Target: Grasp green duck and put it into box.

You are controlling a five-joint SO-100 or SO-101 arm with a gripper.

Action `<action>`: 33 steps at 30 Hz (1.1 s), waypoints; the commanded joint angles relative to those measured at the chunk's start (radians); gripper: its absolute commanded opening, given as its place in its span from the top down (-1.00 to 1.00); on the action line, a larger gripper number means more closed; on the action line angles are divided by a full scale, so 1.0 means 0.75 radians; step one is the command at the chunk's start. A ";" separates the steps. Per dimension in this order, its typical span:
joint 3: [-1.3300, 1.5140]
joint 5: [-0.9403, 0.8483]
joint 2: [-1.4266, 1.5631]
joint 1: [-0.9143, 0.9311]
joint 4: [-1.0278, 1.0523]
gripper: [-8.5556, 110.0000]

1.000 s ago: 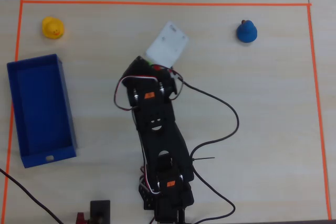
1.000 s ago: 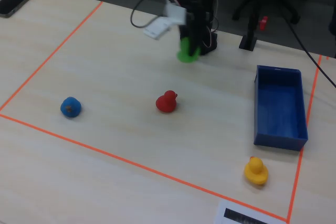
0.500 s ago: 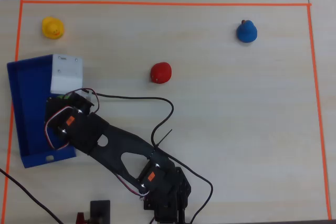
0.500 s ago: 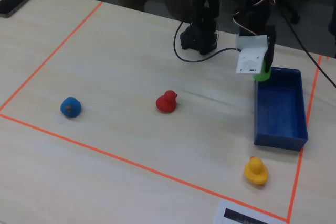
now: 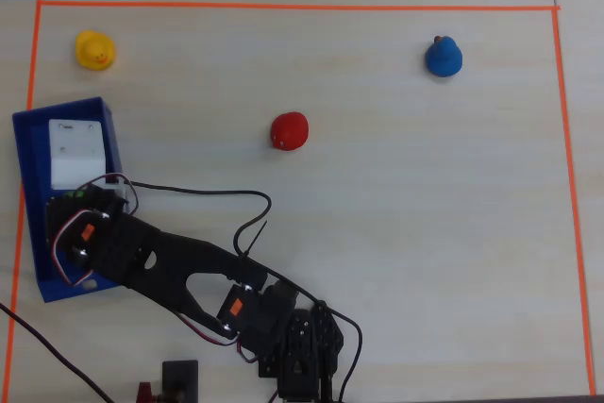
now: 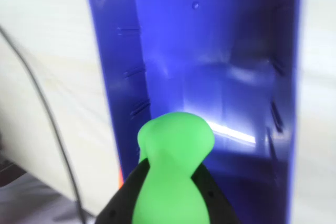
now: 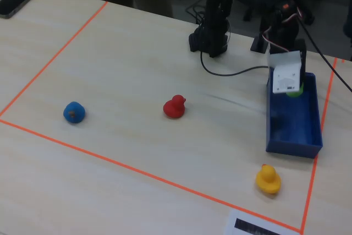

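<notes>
The green duck (image 6: 173,177) is pinched between my gripper's (image 6: 172,169) two black jaws, head pointing away, in the wrist view. It hangs just above the floor of the dark-blue box (image 6: 220,51). In the overhead view the gripper (image 5: 80,200) is over the middle of the box (image 5: 33,162) at the left edge, and the arm hides almost all of the duck. In the fixed view a bit of the green duck (image 7: 295,93) shows under the white wrist camera, over the near end of the box (image 7: 294,133).
A yellow duck (image 5: 95,50) sits beyond the box's far end, a red duck (image 5: 290,130) mid-table, a blue duck (image 5: 443,57) far right. Orange tape (image 5: 283,7) frames the work area. A black cable (image 5: 217,193) loops beside the arm.
</notes>
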 commanded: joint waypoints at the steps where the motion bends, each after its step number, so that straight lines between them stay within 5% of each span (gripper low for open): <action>1: -0.010 -0.082 -0.002 0.059 -0.059 0.42; 7: 0.072 -0.252 0.184 0.254 0.045 0.16; 14: 0.413 -0.452 0.896 0.685 0.025 0.85; 24: 1.334 -0.839 1.984 1.266 -0.254 0.85; 33: 1.921 -1.019 2.360 1.389 -0.112 0.85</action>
